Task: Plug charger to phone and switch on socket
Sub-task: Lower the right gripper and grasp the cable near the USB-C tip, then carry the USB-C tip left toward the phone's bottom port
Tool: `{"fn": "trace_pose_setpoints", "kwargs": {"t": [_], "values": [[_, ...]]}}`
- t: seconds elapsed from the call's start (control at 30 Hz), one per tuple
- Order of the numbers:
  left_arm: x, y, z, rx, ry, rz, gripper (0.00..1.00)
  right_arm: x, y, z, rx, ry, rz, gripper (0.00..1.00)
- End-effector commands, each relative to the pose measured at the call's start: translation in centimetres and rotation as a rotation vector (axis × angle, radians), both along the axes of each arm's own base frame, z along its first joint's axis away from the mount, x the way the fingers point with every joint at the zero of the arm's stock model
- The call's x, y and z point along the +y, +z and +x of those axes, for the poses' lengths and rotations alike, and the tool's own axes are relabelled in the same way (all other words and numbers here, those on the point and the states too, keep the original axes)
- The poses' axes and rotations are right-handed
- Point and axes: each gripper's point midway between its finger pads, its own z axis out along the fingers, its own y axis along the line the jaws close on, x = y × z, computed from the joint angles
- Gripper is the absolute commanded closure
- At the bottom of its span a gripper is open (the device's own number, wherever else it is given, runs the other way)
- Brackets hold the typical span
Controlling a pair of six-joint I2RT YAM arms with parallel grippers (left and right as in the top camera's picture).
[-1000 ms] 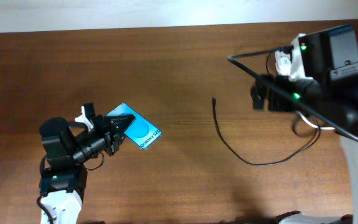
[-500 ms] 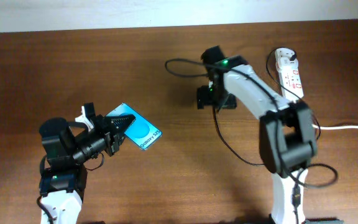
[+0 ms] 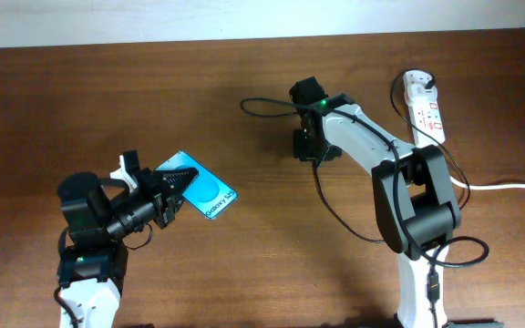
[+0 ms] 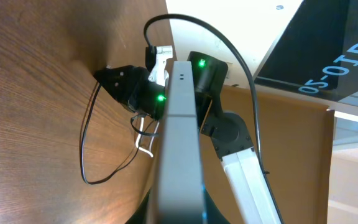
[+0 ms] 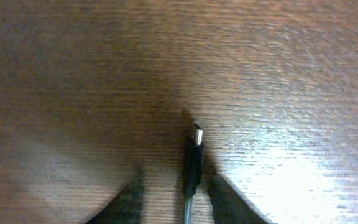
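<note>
My left gripper [image 3: 179, 182] is shut on the phone [image 3: 210, 195], holding it tilted above the table at the left, blue screen up. The left wrist view shows the phone [image 4: 179, 118] edge-on, rising out of the gripper [image 4: 176, 214]. The charger [image 3: 335, 215], a thin black cable, curves across the middle of the table. Its connector tip [image 5: 195, 153] lies flat on the wood between the two fingers of my right gripper [image 5: 178, 190]. The jaws are open, with a gap on both sides of the tip. The right gripper [image 3: 312, 146] is at the cable's upper end. The socket [image 3: 425, 103] lies at the far right.
A thick white cord [image 3: 510, 187] runs from the socket off the right edge. The right arm's black cable [image 3: 267, 105] loops out to the left of its wrist. Bare brown wood lies between the phone and the charger.
The right arm swung from the far right to the charger's connector tip and came down over it, its jaws narrowing around the tip. The left arm and phone have not moved.
</note>
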Motion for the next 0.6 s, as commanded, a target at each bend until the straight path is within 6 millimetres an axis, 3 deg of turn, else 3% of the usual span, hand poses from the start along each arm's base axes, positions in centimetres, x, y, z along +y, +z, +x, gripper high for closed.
{"fn": "trace_pose_setpoints", "kwargs": {"t": [0.0,0.03,0.23,0.27,0.33,0.57], "values": [[0.1,0.7,0.1,-0.039,-0.005,0.013,1.0,-0.3,-3.3,-2.7,0.113,-0.005,0.005,0.89],[0.1,0.7,0.1,-0.039,-0.005,0.013,1.0,-0.3,-3.3,-2.7,0.113,-0.005,0.005,0.96],[0.1,0.7,0.1,-0.039,-0.006,0.013,1.0,0.9,-2.2,-2.3,0.128,0.027,0.128,0.96],[0.1,0.7,0.1,-0.039,-0.005,0.013,1.0,2.1,-0.5,-2.0,0.134,0.08,0.238,0.96],[0.1,0.7,0.1,-0.039,-0.005,0.013,1.0,2.6,2.3,-2.0,0.139,0.123,0.366,0.96],[0.2,0.7,0.3,-0.039,0.005,0.018,1.0,1.8,10.4,-5.5,0.21,0.263,0.923,0.96]]}}
